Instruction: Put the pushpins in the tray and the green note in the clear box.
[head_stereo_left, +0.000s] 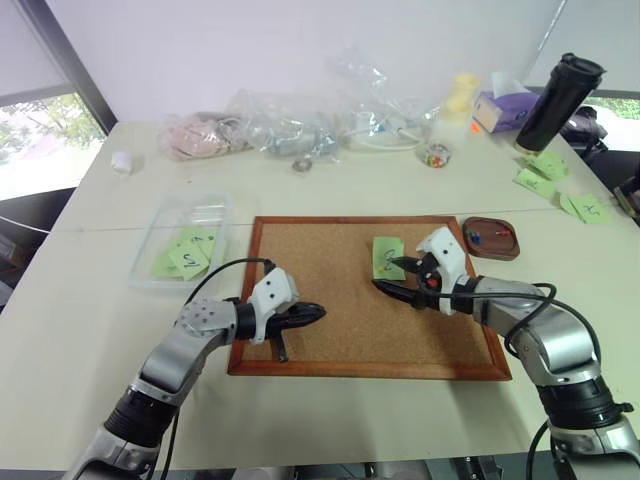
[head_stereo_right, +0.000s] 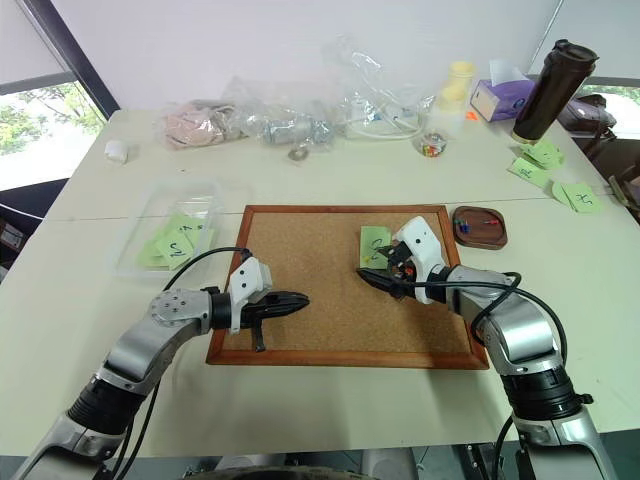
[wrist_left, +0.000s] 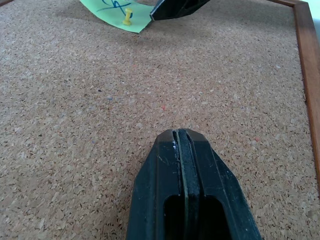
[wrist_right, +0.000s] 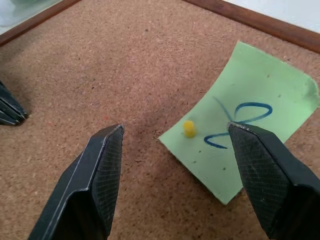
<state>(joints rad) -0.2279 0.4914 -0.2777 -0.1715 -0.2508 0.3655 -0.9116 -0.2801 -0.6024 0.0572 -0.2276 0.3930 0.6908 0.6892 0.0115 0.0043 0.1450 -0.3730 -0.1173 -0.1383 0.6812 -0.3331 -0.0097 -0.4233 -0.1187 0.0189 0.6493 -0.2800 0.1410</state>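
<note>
Right wrist view shows you one green note, long axis toward the corkboard's far edge, one yellow pushpin upright, right fingers spread, left fingers clenched empty.

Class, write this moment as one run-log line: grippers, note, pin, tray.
left gripper: shut, over corkboard | right gripper: open at green note | yellow pushpin: pins the note | tray: holds pins

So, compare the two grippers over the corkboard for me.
The left gripper is shut, its fingers pressed together; the right gripper is open. The left sits over bare cork near the corkboard's front edge; the right is at the green note and its yellow pushpin. Both have black fingers and hold nothing.
</note>
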